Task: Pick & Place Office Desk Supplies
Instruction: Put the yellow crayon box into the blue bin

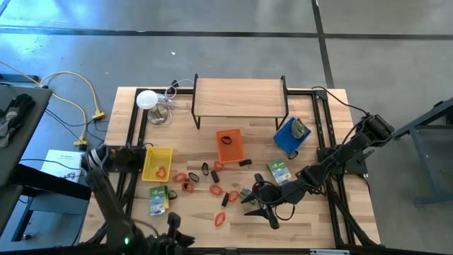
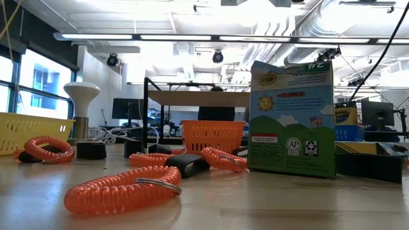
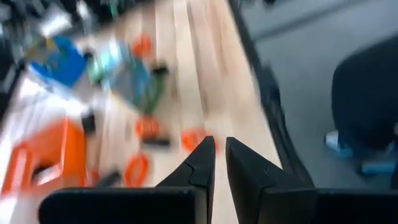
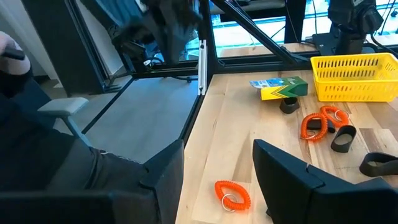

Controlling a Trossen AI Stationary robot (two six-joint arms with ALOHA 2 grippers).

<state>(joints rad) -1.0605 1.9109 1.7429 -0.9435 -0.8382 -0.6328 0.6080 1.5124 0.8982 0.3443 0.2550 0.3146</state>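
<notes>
My right end effector (image 1: pixel 269 211), fingers apart and empty, hovers beside an orange coil (image 4: pixel 232 195); judged next: descend, close.

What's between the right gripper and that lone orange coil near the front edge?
Nothing visible. The right gripper is open and empty, and in the right wrist view the orange coil lies on bare wood between and just ahead of its fingers. The nearest black clip lies by the right finger.
</notes>
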